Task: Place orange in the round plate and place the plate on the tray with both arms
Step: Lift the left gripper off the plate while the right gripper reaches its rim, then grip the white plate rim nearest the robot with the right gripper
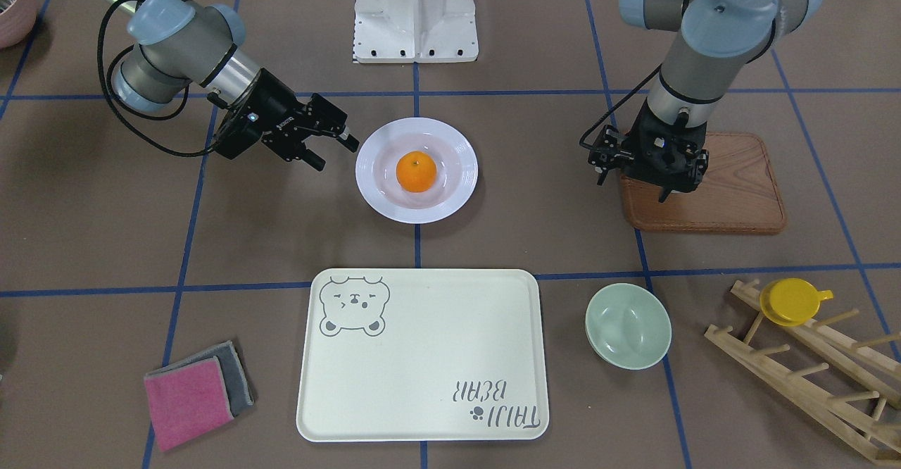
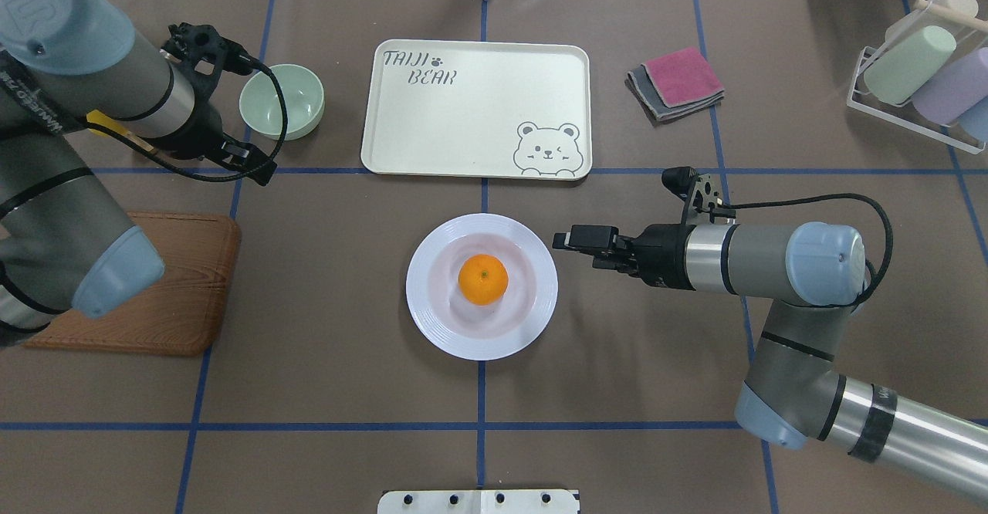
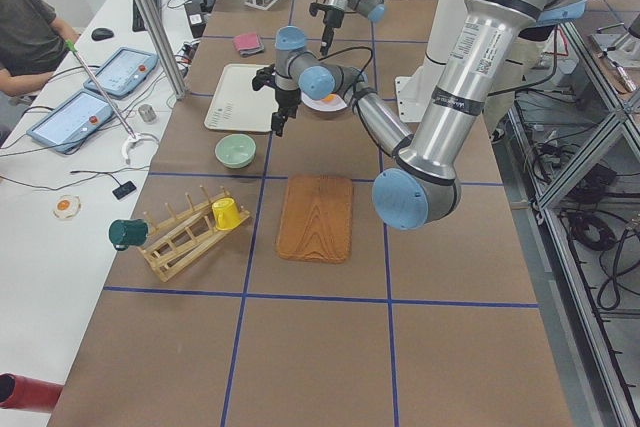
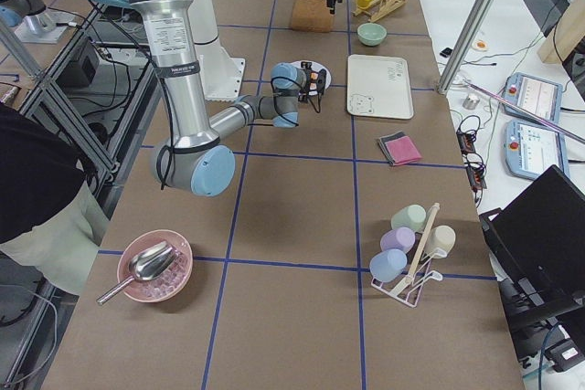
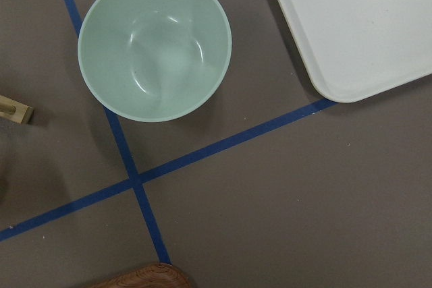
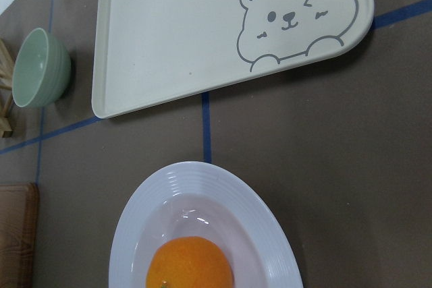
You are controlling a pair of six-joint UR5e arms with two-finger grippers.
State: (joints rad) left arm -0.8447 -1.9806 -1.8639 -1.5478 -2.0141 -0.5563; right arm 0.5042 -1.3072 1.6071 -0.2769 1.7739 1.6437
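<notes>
The orange (image 1: 415, 172) lies in the sunken centre of the white round plate (image 1: 372, 191), which rests on the table mid-way between the arms; both also show from overhead, orange (image 2: 483, 278) and plate (image 2: 432, 321). The cream bear-print tray (image 1: 422, 356) lies bare just beyond the plate. My right gripper (image 1: 335, 153) hovers low beside the plate's rim, open, fingers pointing at it and holding nothing. Just past the far edge of the wooden board, my left gripper (image 1: 662, 191) hangs pointing down. It looks open and empty.
A pale green bowl (image 1: 628, 324) sits beside the tray, near the brown wooden board (image 1: 732, 194). A wooden peg rack (image 1: 809, 370) carries a yellow cup (image 1: 794, 301). Folded pink and grey cloths (image 1: 197, 391) lie on the tray's other side. A cup rack (image 2: 918, 74) stands far right.
</notes>
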